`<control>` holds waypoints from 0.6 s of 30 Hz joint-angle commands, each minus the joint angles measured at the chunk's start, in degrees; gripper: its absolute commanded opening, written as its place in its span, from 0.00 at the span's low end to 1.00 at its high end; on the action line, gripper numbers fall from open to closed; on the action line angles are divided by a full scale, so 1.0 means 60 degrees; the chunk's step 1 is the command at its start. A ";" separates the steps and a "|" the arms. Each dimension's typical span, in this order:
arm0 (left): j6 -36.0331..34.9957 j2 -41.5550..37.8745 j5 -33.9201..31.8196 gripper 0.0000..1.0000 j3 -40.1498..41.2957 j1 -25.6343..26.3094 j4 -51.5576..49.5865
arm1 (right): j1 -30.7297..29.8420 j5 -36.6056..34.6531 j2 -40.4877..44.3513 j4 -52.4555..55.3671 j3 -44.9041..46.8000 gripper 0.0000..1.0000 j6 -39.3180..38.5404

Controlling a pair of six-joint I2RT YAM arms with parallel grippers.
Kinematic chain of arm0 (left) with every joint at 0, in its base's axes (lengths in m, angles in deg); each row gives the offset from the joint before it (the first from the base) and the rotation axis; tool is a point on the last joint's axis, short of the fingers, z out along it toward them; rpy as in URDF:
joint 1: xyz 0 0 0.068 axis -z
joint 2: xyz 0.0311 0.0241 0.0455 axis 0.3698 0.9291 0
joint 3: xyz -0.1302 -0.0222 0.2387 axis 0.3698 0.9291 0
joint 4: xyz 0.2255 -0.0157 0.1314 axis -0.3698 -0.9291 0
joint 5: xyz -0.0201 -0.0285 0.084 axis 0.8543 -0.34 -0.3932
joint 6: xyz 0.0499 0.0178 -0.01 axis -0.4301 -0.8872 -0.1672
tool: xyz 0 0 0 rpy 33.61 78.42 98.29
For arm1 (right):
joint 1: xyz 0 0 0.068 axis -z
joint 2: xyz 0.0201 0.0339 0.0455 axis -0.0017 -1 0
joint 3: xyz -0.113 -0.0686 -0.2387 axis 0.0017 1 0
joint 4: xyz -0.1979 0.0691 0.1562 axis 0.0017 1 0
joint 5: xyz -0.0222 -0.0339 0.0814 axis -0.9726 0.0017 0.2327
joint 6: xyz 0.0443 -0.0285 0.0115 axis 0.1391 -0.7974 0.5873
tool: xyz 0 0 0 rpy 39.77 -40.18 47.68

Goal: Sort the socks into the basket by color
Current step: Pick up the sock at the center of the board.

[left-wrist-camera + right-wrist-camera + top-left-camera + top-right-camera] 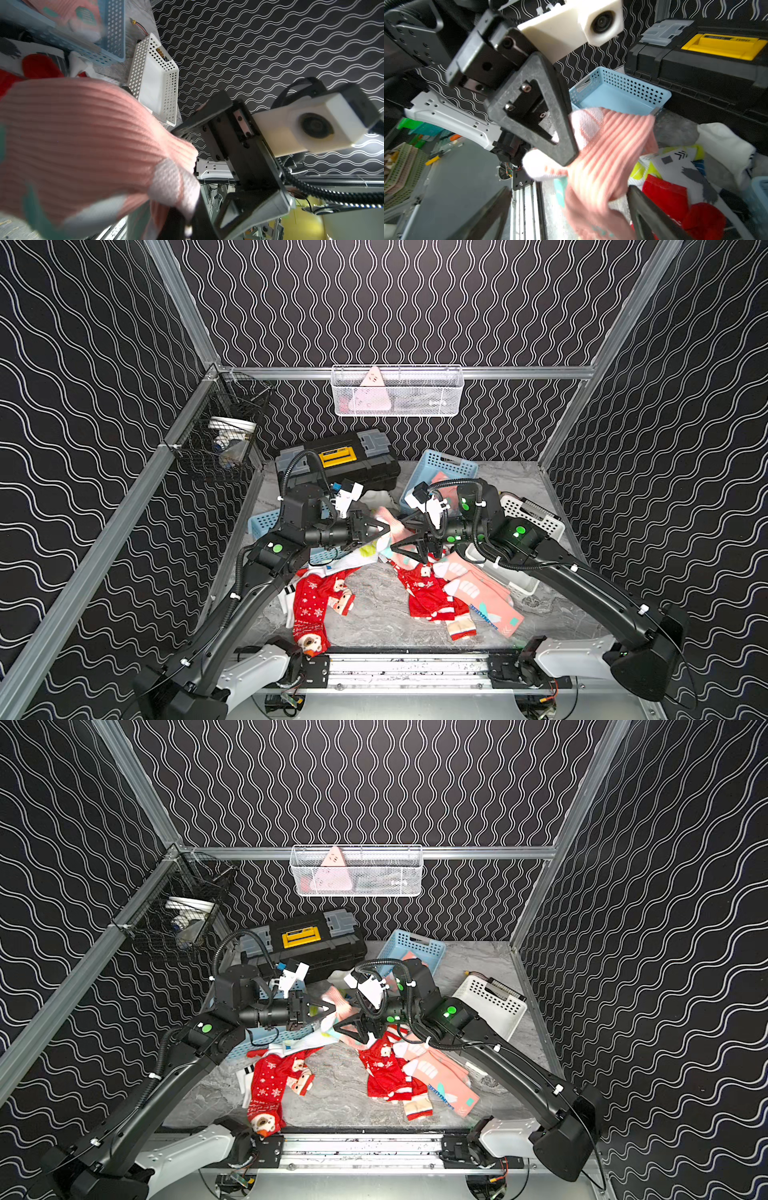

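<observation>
The left gripper (386, 529) is pinching a pink sock (608, 145) by its end with the white patch. The sock hangs down from its tip. Right beside it, the right gripper (398, 536) has its jaws spread wide, one on each side of the sock. More socks (432, 593) lie on the table (374, 614) below both grippers.

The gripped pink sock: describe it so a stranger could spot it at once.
Above the middle of the grey table, where the two arms meet, the left gripper is shut on the pink sock. It is ribbed salmon with a white patch, the only one a gripper holds.
</observation>
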 commanded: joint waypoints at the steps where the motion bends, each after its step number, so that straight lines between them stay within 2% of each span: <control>1: 0.0347 -0.0119 0.0578 0.00 0.0098 0.0093 0.0796 | -0.0013 -0.1017 0.0044 -0.0139 -0.0090 0.88 -0.0975; 4: 0.0706 -0.0209 0.0727 0.00 0.0344 0.0228 0.1331 | -0.0019 -0.1040 -0.0097 -0.0078 -0.0195 0.85 -0.1111; 6: 0.0812 -0.0247 0.0716 0.00 0.0477 0.0262 0.1503 | -0.0011 -0.0745 -0.0233 0.0015 -0.0323 0.73 -0.1051; 9: 0.0857 -0.0279 0.0725 0.00 0.0578 0.0269 0.1629 | -0.0012 -0.0248 -0.0310 0.0131 -0.0435 0.47 -0.0736; 12: 0.0707 -0.0259 0.0663 0.00 0.0593 0.0276 0.1459 | -0.0024 -0.0051 -0.0086 -0.0078 -0.0208 0.13 -0.0371; 13: 0.0685 -0.0249 0.0654 0.00 0.0610 0.0276 0.1442 | -0.0011 -0.0043 0.0000 -0.0117 -0.0130 0.07 -0.0261; 14: 0.0692 -0.0237 0.0646 0.00 0.0625 0.0269 0.1454 | -0.0003 -0.0043 0.0077 -0.0091 -0.0071 0.02 -0.0186; 18: 0.0435 -0.0216 0.0506 0.00 0.0534 0.0274 0.1176 | 0.0046 -0.0001 0.0269 0.0176 0.0003 0.02 0.0018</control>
